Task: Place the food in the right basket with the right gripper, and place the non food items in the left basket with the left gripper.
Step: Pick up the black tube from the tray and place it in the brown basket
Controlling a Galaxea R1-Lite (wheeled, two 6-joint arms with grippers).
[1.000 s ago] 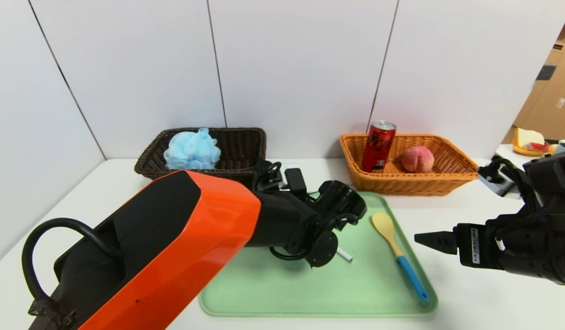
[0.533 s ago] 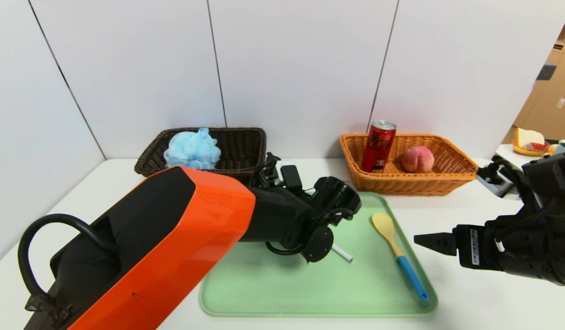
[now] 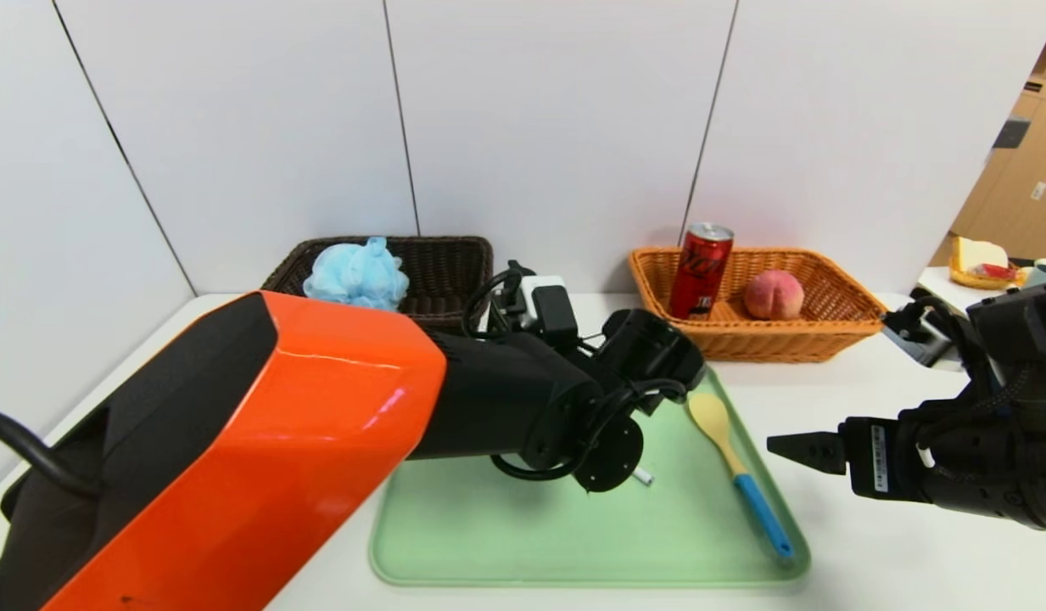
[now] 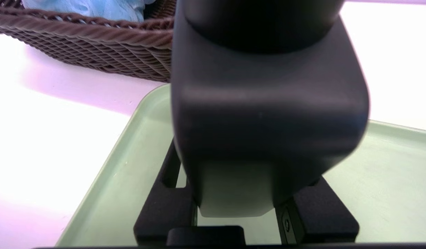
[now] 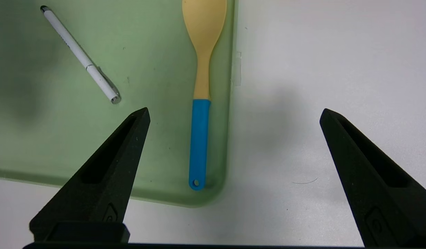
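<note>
My left gripper (image 4: 233, 193) is shut on the small dark bottle (image 4: 268, 103) and holds it above the back left part of the green tray (image 3: 489, 535). In the head view the left arm hides the bottle. The white pen (image 5: 81, 57) and the yellow spoon with a blue handle (image 3: 730, 462) lie on the tray. The blue pouf (image 3: 357, 273) sits in the dark brown basket (image 3: 455, 271). The red can (image 3: 701, 270) and the peach (image 3: 773, 294) are in the orange-tan basket (image 3: 836, 327). My right gripper (image 5: 235, 110) is open and empty, over the table just right of the tray.
White wall panels stand close behind both baskets. The orange left arm (image 3: 276, 441) covers the table's front left. A yellow dish (image 3: 985, 263) with things on it sits on another surface at the far right.
My left arm has risen and swung a little to the right with the bottle, now hiding more of the pen. The right arm has not moved.
</note>
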